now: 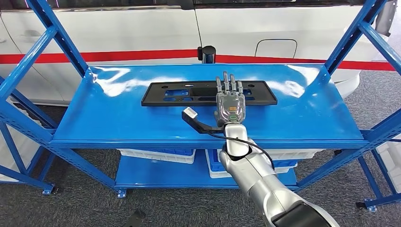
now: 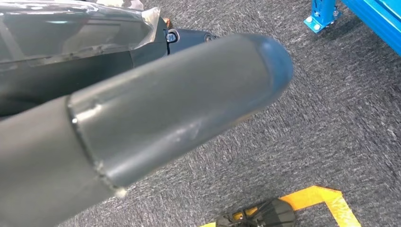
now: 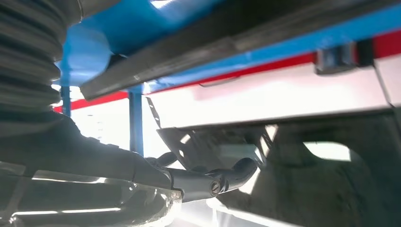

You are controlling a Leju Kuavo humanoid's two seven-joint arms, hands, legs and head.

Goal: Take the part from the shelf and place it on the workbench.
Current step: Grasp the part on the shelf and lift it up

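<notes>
Right robot hand (image 1: 230, 107) stretched palm-down over the near edge of the black part (image 1: 165, 93), fingers straight and apart, resting on or just above it; no grip visible. Part lying flat on the blue shelf (image 1: 118, 118), long side across, toward the back. White car (image 1: 142, 28) close behind the rack; white bins (image 1: 156, 155) on the lower shelf. Wrist camera on its black bracket (image 1: 191, 115) jutting out beside the hand, near the part's front edge.

Left wrist view: left robot hand (image 2: 156, 118) as one thick grey thumb hanging over grey carpet (image 2: 340, 118); apart or curled, cannot tell. Yellow floor marking (image 2: 312, 196) below.

Right wrist view: part's dark edge (image 3: 189, 56) close, shelf blue beside it; fingers blurred.

Likely risks: flat, thin part sliding backward under the fingers instead of lifting; long ends swinging into the blue uprights (image 1: 352, 33) on withdrawal.
</notes>
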